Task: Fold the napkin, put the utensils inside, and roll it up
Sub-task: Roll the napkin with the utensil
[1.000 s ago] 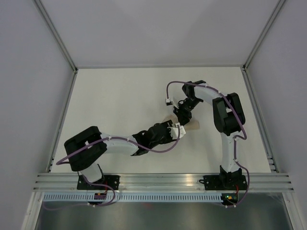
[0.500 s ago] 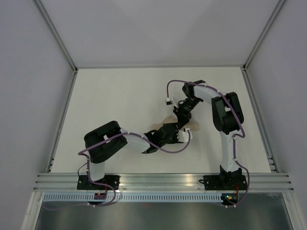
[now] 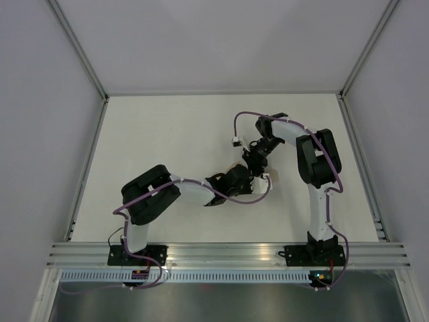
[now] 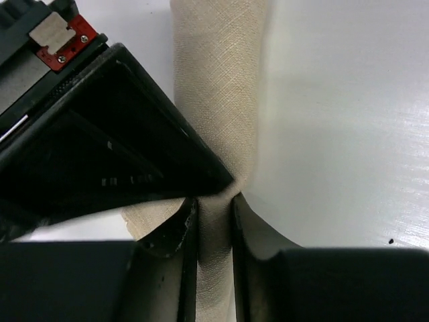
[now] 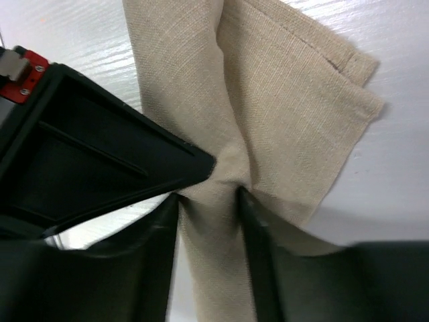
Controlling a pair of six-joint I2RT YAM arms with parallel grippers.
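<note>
The tan napkin lies bunched into a narrow roll on the white table. My left gripper is shut on it, the cloth squeezed between both fingers. My right gripper is opening on the same cloth from the other side, its fingers loose around a pinched neck below a fanned-out hemmed corner. Each wrist view shows the other gripper's black body touching close by. From above, the left gripper and right gripper meet mid-table and cover most of the napkin. No utensils show.
The white table is walled by grey panels on three sides. An aluminium rail runs along the near edge with both arm bases on it. Purple cables loop off each arm.
My left arm has lowered its gripper onto the napkin beside the right gripper. The right arm has hardly moved.
</note>
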